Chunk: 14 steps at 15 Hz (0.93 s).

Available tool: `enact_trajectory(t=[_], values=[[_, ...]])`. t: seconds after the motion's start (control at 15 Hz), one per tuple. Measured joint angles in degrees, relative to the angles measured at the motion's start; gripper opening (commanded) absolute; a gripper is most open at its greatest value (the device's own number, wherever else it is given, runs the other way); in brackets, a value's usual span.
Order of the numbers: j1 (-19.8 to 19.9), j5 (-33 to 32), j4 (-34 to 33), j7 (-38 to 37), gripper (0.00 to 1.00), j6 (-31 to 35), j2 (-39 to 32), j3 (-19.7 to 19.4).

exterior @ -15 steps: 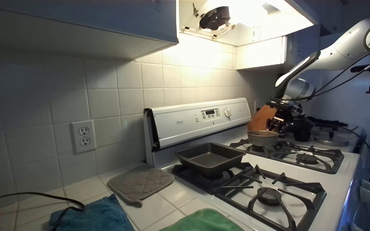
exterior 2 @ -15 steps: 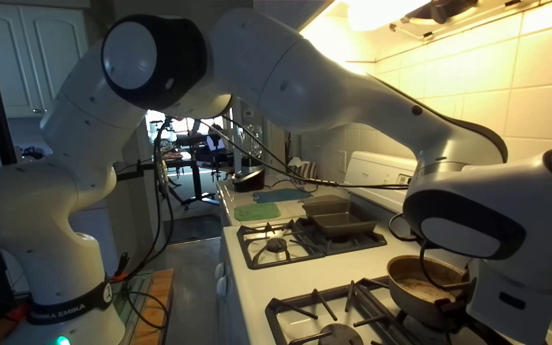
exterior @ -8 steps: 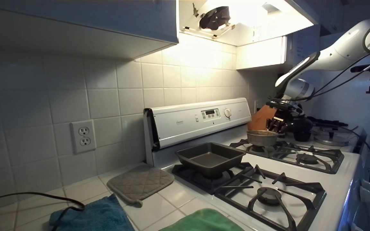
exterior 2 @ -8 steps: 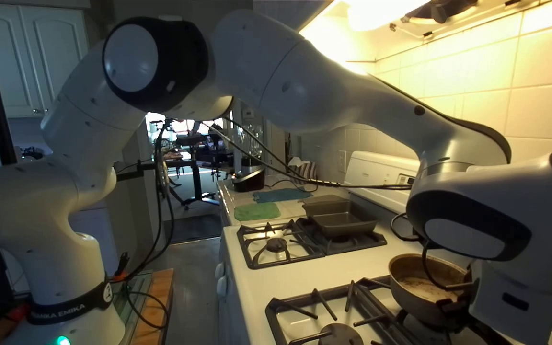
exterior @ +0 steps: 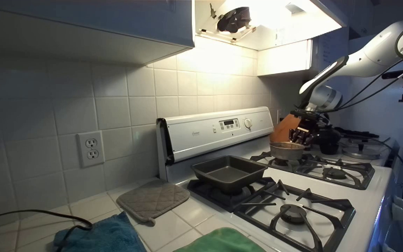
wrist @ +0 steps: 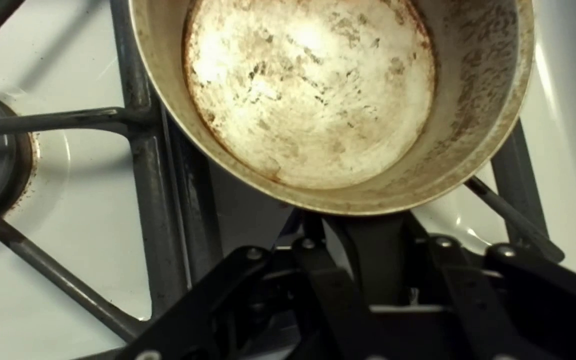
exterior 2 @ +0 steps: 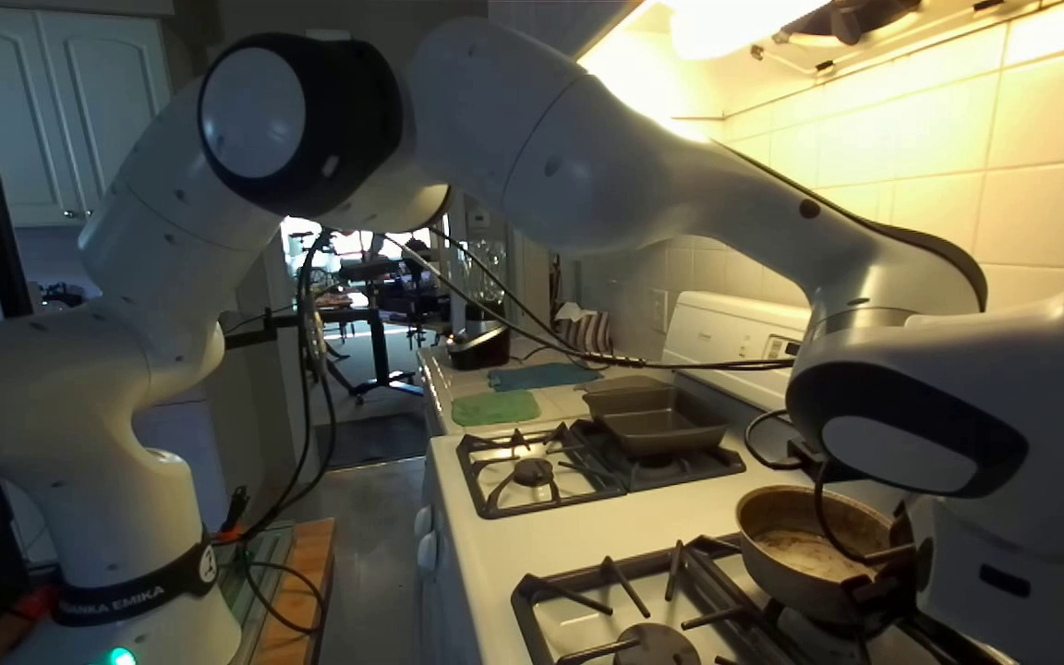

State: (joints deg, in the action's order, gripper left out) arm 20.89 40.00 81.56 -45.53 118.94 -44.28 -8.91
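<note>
On a white gas stove backed by a tiled wall, a stained metal pot is over a rear grate, its dark handle clamped in the gripper. Farther along the stove sits a square baking pan, and beyond it, on the tiled counter, lie a grey quilted pot holder, a blue towel and a green cloth.

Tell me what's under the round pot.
Below the round pot, bars of a black grate show on either side, over the white stovetop. The pot covers the middle of that grate in the wrist view, so what lies directly beneath cannot be seen there.
</note>
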Motion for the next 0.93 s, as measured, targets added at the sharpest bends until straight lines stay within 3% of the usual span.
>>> enact_trajectory(t=[0.4,0.67,0.93], values=[[0.57,-1.73,-1.49,10.58,0.12,-8.32,0.00,-0.26],[0.60,-7.39,-3.51,17.47,0.12,-14.21,0.01,-0.64],[-0.04,-13.37,-4.48,25.40,0.12,-15.75,0.04,-0.52]])
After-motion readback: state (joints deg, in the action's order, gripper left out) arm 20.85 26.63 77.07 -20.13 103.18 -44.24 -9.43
